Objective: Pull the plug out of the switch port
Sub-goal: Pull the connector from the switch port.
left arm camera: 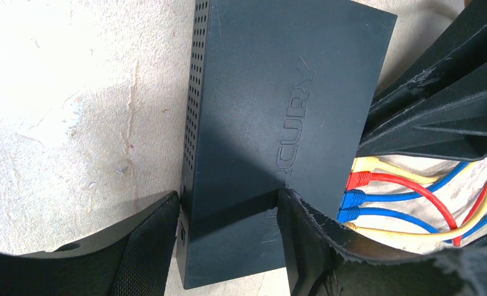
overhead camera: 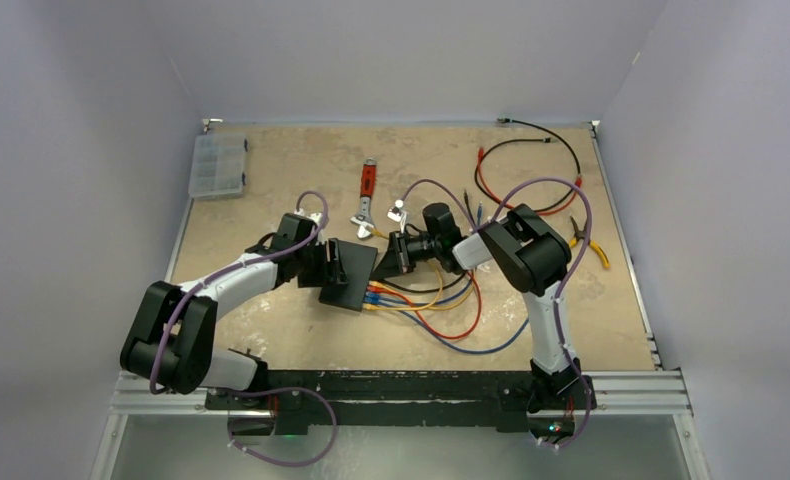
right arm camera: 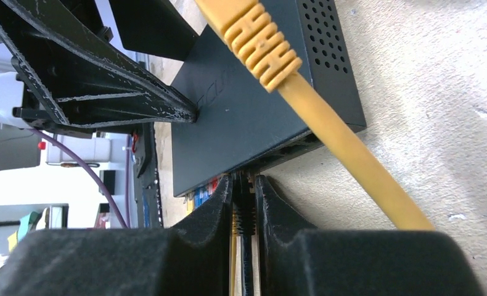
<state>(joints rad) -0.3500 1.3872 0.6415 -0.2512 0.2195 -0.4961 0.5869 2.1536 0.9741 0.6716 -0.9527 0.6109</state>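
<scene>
**Right gripper** (right arm camera: 243,185): jaws drawn narrow onto the black plug (right arm camera: 244,206), which meets the port edge of the switch (right arm camera: 247,117) at 12 o'clock. **Left gripper** (left arm camera: 229,206): clamped on the switch, one finger at its outer long side, the other on its top face. In the top view the switch lies mid-surface (overhead camera: 271,330), at 3 o'clock of the left gripper and 8 o'clock of the right. Red, blue and yellow cables (left arm camera: 376,198) leave its port edge. A loose yellow cable (right arm camera: 346,142) crosses above it.
</scene>
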